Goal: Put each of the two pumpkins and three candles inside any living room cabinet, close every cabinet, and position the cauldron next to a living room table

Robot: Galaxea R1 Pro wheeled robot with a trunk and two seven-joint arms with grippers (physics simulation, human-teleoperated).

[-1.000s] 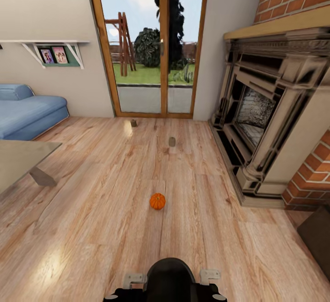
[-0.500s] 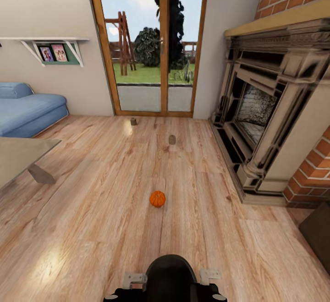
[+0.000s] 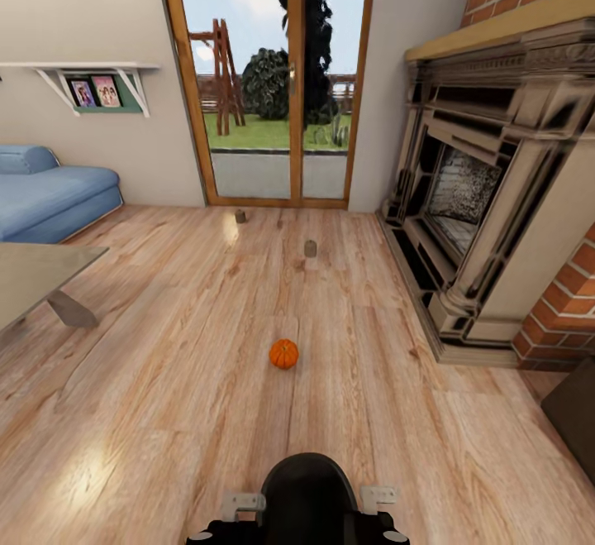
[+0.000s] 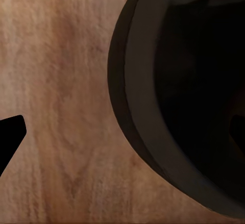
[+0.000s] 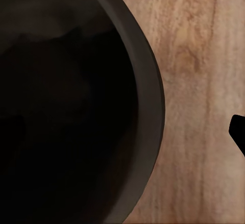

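Ahead, pumpkin (image 3: 283, 354), two indistinct candles (image 3: 310, 248).

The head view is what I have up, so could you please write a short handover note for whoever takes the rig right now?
Grippers: both wrist views look down at the wood floor beside a dark rounded body; whether either gripper is open or shut cannot be told.
Things: one pumpkin on the floor straight ahead; two candles beyond it, the nearer candle and the farther candle by the glass door.
Done: nothing stowed that shows.
Left: collect these three, find the remaining pumpkin, candle, cabinet and cauldron.
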